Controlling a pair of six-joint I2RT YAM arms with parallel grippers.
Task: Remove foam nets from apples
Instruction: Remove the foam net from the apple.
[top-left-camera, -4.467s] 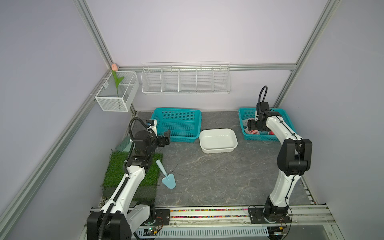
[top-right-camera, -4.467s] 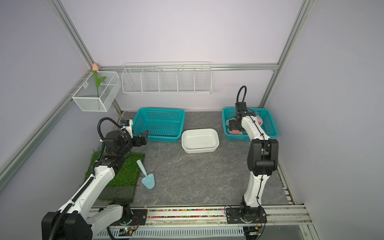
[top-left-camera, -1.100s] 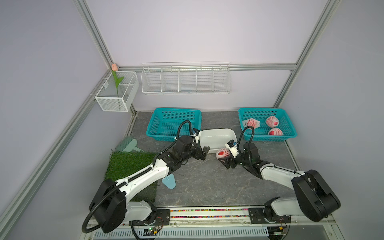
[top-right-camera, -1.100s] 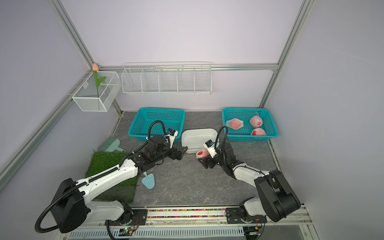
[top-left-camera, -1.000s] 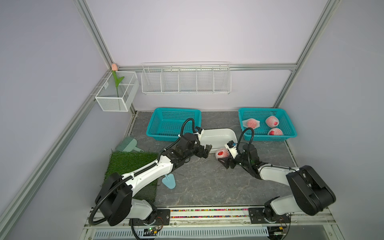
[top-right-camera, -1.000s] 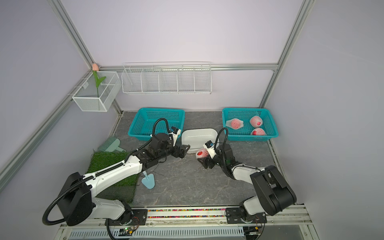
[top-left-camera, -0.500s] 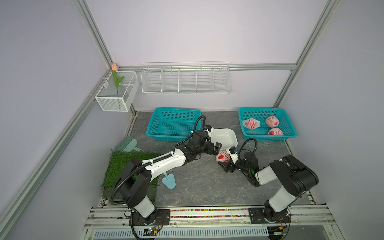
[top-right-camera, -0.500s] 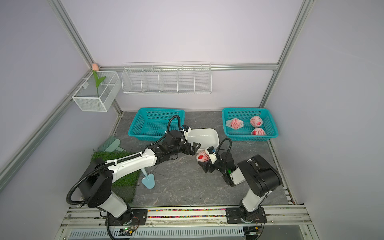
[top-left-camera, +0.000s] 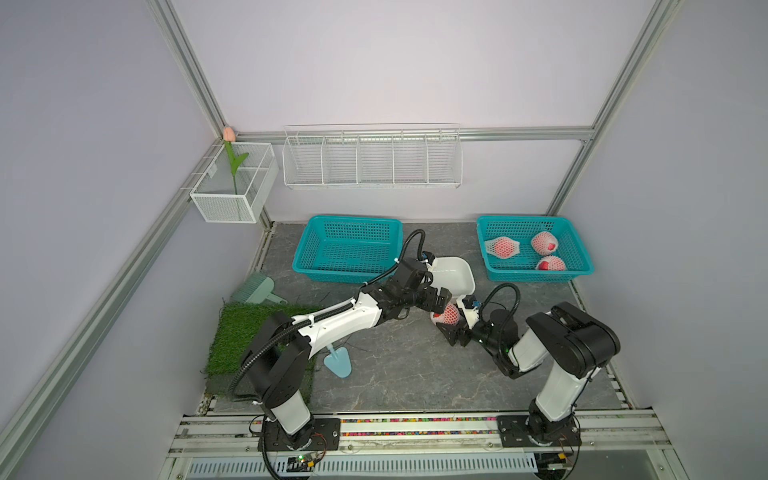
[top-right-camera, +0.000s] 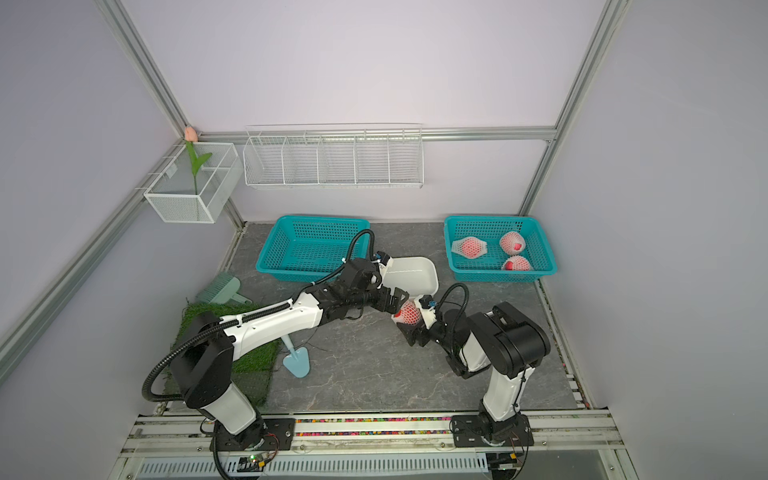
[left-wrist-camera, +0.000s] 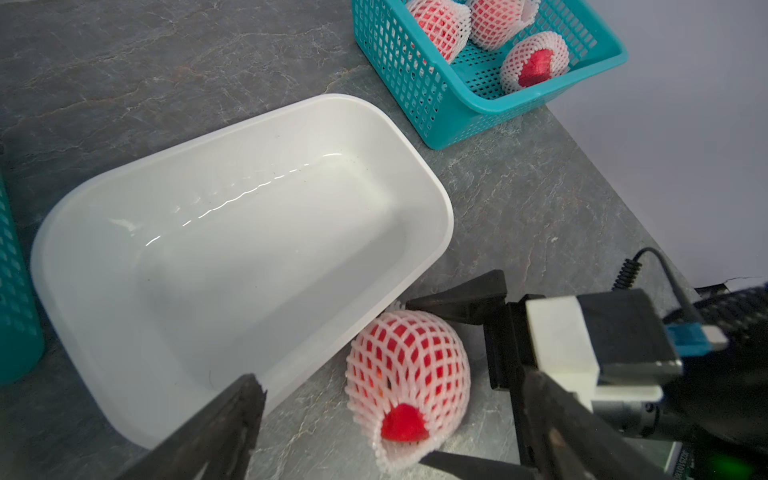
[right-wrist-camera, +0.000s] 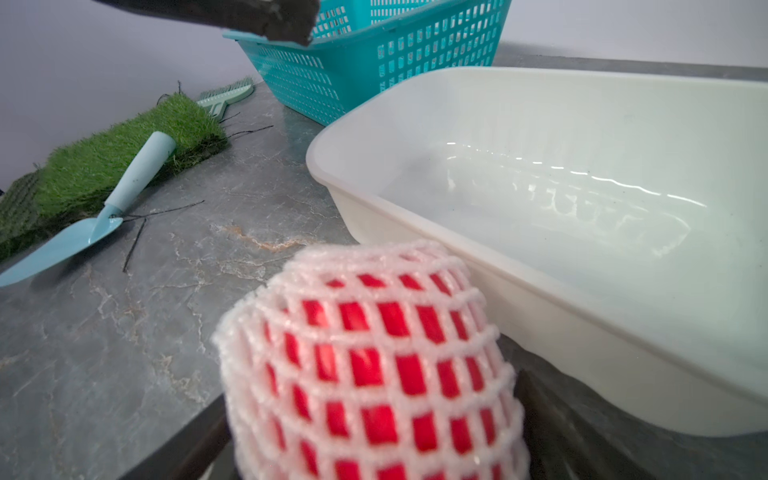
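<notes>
The grey stone-look table (top-left-camera: 395, 374) carries everything. At its back stand two teal baskets: the left basket (top-left-camera: 353, 219) and the right basket (top-left-camera: 536, 274), which holds three wrapped apples (top-left-camera: 503, 247). Each of these shows pale red through white mesh.

A grass mat (top-left-camera: 237, 332) lies along the table's left front. A white tub (top-left-camera: 455, 276) sits between the baskets, a little nearer the front.

Just beside the tub's front wall, a fourth apple (left-wrist-camera: 401, 424) lies on its side on the table. It is sleeved in its foam net (left-wrist-camera: 409, 357), and bare red skin shows only at the net's open end.

The left gripper (left-wrist-camera: 395, 380) reaches in from the tub side with its jaws spread wide. The netted apple lies ahead between its fingers, clear of both.

The right gripper (top-left-camera: 455, 322) lies low on the table opposite, one finger on either side of the net and close against it. I cannot tell whether they press it or stand just free.

A pale blue trowel (top-left-camera: 337, 361) lies by the mat's edge, well apart from the apple.
</notes>
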